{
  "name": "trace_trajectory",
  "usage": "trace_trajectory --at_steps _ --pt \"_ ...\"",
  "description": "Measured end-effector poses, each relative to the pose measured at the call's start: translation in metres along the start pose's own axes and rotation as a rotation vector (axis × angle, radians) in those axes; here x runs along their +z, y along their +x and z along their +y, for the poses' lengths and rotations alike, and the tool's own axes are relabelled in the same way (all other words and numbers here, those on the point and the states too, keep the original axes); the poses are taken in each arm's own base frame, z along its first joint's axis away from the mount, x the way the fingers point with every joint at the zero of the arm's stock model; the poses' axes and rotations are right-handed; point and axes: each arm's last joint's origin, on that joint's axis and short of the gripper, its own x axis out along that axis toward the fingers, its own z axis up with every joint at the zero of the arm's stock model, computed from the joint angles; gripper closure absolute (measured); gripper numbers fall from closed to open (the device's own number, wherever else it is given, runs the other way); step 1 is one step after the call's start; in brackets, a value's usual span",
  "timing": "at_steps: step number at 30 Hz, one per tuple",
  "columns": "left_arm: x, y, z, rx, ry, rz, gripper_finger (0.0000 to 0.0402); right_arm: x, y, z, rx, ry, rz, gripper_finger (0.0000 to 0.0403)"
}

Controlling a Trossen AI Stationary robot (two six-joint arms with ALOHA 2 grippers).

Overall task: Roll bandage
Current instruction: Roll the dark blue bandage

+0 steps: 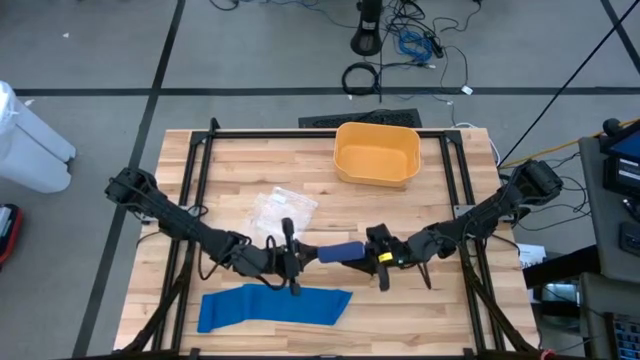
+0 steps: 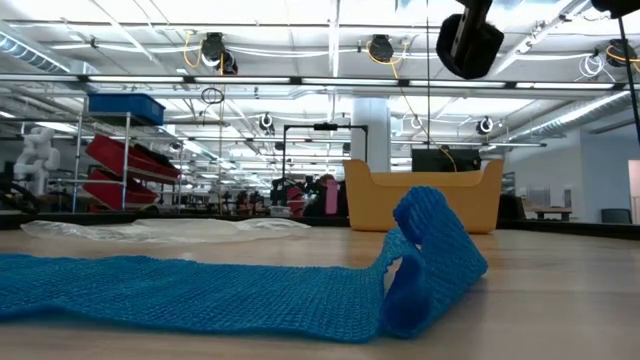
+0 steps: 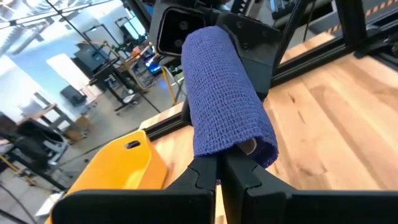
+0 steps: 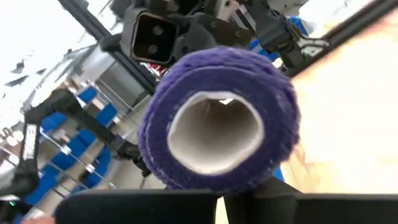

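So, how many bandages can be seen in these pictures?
2: a rolled dark blue bandage held between both grippers above the table, and a light blue bandage lying flat at the table's front edge.

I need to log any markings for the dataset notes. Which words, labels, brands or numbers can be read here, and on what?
None can be read.
Bandage roll: no print shows.
Flat blue bandage: plain.
Yellow bin: no label shows.
Clear wrapper: any print too small to read.

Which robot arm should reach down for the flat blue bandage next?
Probably the left: its end effector hangs almost above the flat blue bandage. The right end effector is farther off. Both are shut on the roll.
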Motion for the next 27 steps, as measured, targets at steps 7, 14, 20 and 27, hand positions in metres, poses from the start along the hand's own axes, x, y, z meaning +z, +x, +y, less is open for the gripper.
trace_trajectory --at_steps 7,14,20,27 --pt "0.001 -0.004 -0.005 0.017 0.083 0.016 0.0396 0.001 0.002 -0.007 -0.02 0.207 0.041 0.0387" --pt "-0.002 -0.006 -0.008 0.001 0.153 0.049 0.0396 0.004 0.003 -0.007 -0.002 0.3 0.03 0.0372" --pt "-0.001 -0.007 -0.01 -0.003 0.131 0.043 0.0396 -0.003 0.001 -0.003 0.129 0.168 0.217 0.0371" --pt "0.0 -0.007 -0.009 0.003 -0.005 0.035 0.0396 -0.006 -0.016 0.013 0.15 -0.173 0.234 0.0371"
